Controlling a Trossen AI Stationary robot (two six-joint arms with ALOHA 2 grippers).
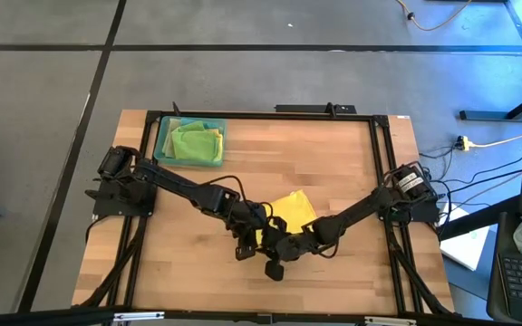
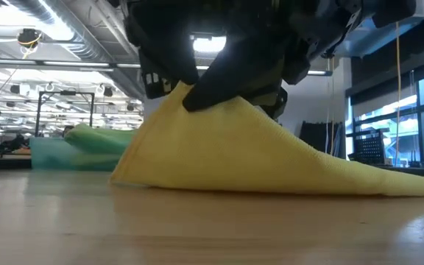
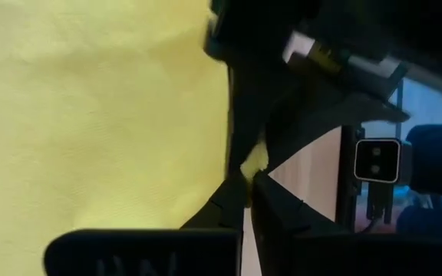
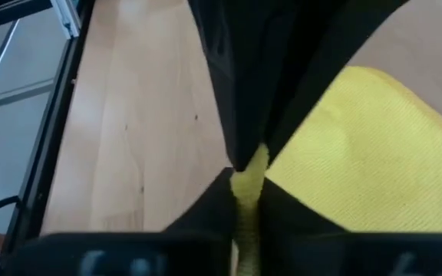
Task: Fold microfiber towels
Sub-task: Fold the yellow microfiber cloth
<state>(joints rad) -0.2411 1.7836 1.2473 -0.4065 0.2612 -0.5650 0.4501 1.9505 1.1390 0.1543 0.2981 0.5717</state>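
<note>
Teal tray (image 1: 160, 145) at the desk's (image 1: 352, 172) far left corner holding green towels (image 1: 194, 143), left pincer (image 3: 249, 178) and right pincer (image 4: 244, 184) both clenched on the yellow towel's (image 1: 294, 208) lifted corner

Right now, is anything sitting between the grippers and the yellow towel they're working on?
Nothing visible does. The left gripper and the right gripper are both shut on the yellow towel at mid-table, lifting one part of it. The teal tray of other towels sits off at the far-left corner.

Robotics lab, exposed ceiling ducts (image 2: 65, 29), strip lights (image 2: 46, 33), framed wooden table (image 1: 333, 172), floor cables (image 1: 488, 143)
</note>
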